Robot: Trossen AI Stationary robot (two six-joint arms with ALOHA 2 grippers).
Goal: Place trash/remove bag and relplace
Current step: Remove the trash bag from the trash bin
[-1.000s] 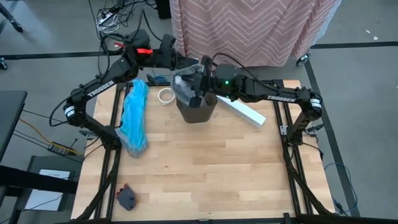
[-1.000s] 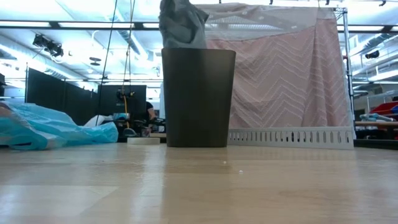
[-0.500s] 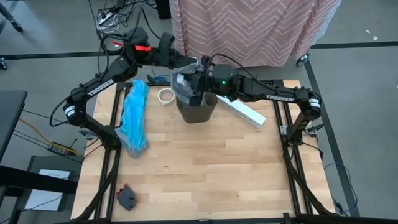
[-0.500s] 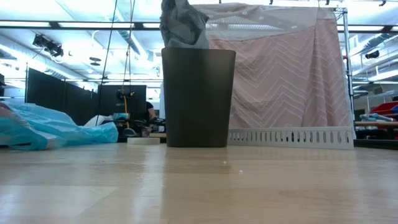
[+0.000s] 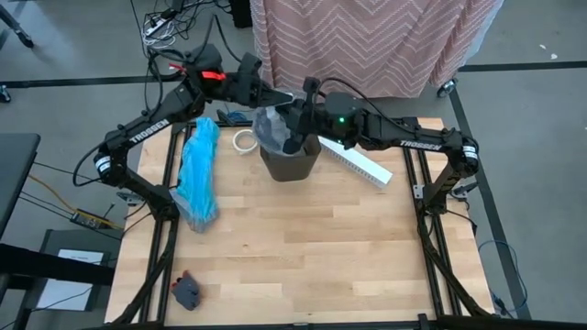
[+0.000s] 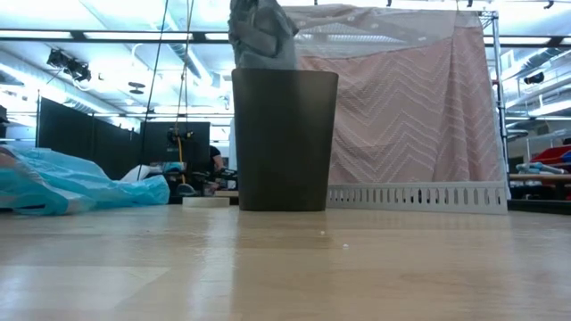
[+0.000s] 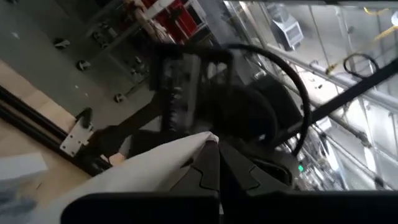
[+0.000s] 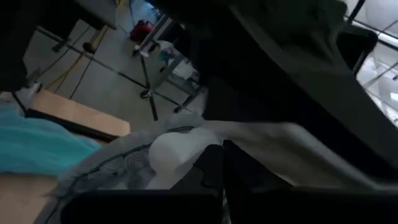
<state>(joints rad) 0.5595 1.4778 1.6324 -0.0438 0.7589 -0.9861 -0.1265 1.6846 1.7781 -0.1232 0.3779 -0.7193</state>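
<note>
The light grey bag (image 5: 272, 126) bulges out of the dark bin (image 5: 292, 158) and rises above its rim in the low view (image 6: 261, 36). My left gripper (image 5: 277, 94) is over the bin's far-left side, shut on the bag's top. My right gripper (image 5: 299, 115) comes in from the right, just above the bin's mouth, and is also shut on the bag. The turquoise replacement bag (image 5: 197, 172) lies stretched out on the table, left of the bin. No loose trash shows. My left gripper pinches a pale fold at the bag's top (image 7: 177, 165) between its shut fingers, slanting in from the far left. The plastic runs down from there into the bin. My right gripper pinches bunched plastic near the bag's top (image 8: 177, 149), reaching in from the table's right; the bag's lower part stays inside the bin.
A white tape ring (image 5: 244, 140) lies left of the bin. A long white box (image 5: 358, 163) lies at a slant on its right. A small dark grey object (image 5: 186, 291) sits at the near-left corner. A pink patterned curtain (image 5: 367, 41) hangs beyond the far edge.
The right gripper has drawn back a little toward the table's right and far side, carrying its hold on the bag with it. The left gripper has edged toward the bin. The bag's raised top still stands much the same above the rim; the bin has stayed put.
</note>
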